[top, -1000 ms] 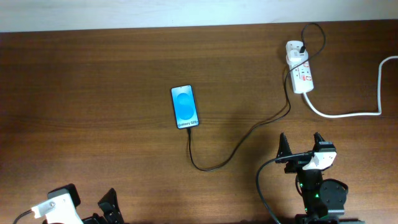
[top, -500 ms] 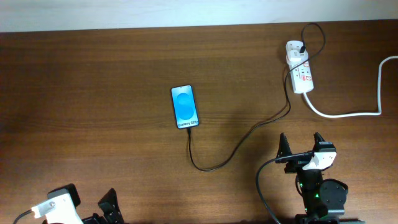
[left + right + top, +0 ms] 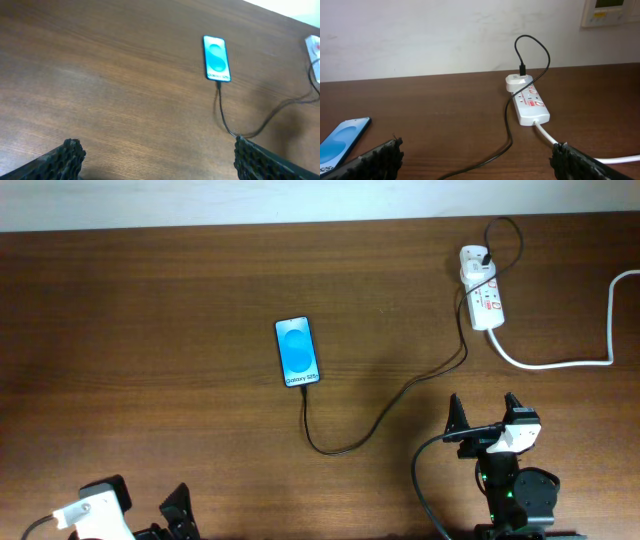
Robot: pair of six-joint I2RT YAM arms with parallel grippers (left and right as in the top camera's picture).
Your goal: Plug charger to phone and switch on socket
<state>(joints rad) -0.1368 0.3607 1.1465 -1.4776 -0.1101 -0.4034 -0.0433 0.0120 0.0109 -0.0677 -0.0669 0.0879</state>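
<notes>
A thick white cord (image 3: 560,363) trails right from the socket (image 3: 482,298) at the wooden table's (image 3: 150,330) far right; only the right wrist view shows a wall panel (image 3: 612,11) behind it; the charger (image 3: 380,415) runs from the socket to the blue-screened phone (image 3: 297,351) at mid-table, meeting its near edge; left gripper (image 3: 155,152) and right gripper (image 3: 483,408) gape wide, empty.

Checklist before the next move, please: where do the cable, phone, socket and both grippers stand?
1. Charger tip at the phone bottom edge: ok, appears plugged in.
2. Charger's other end in the white adapter on the socket: ok.
3. Socket switched on: cannot tell.
4. Left gripper open and empty: ok.
5. Right gripper open and empty: ok.
</notes>
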